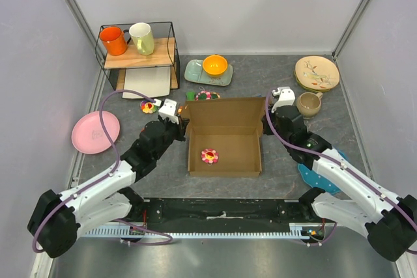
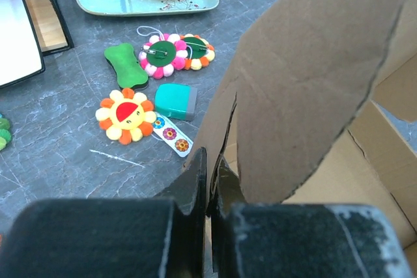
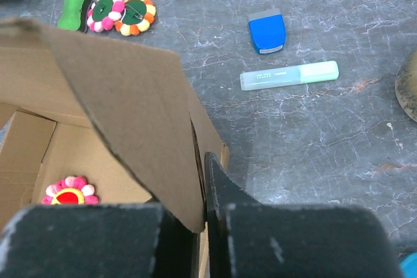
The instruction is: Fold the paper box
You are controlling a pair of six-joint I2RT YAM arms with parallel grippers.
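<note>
The left claw (image 2: 210, 168) and right claw (image 3: 202, 164) each pinch one side of the raised lid of the one paper box (image 1: 228, 140).

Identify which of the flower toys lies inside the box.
The pink-and-yellow flower with the red centre, on the floor of the box. The others lie on the table outside it: an orange-and-yellow one and a pair showing green backs.
</note>
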